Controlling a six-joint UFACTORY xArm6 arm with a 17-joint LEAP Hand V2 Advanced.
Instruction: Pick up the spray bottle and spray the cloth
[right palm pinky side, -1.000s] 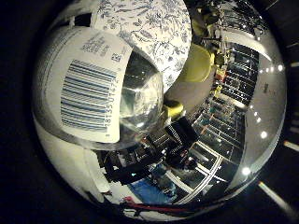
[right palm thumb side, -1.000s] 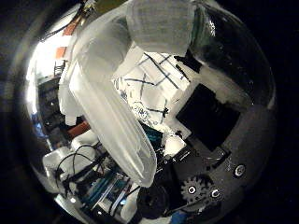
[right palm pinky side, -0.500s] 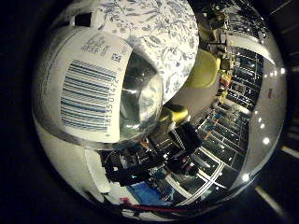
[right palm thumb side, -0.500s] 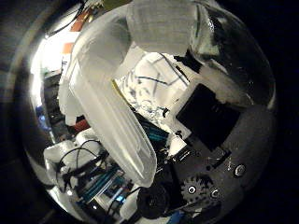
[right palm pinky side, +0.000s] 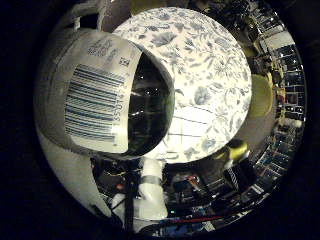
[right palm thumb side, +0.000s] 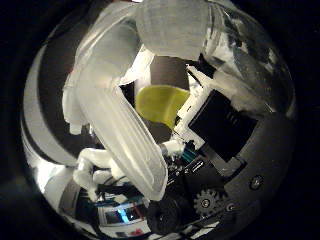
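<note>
Clear plastic spray bottle with barcode label (right palm pinky side: 95, 107) sat tight against the palm, white-and-black hand (right palm thumb side: 225, 135) curled round it. Hovered over the blue-flowered white cloth (right palm pinky side: 205, 85). Probably needed nozzle aimed cloth-ward, firm trigger (right palm thumb side: 125, 135) squeeze, steady wrist.

The spray bottle (right palm pinky side: 107, 107) fills much of this view, close against the palm; its clear body shows dark, and a white label with a barcode wraps its side. Beyond the bottle, out from the palm, lies a white cloth (right palm pinky side: 200, 85) printed with blue flowers. A yellow-green object (right palm pinky side: 261, 95) sits just past the cloth's far edge.
</note>
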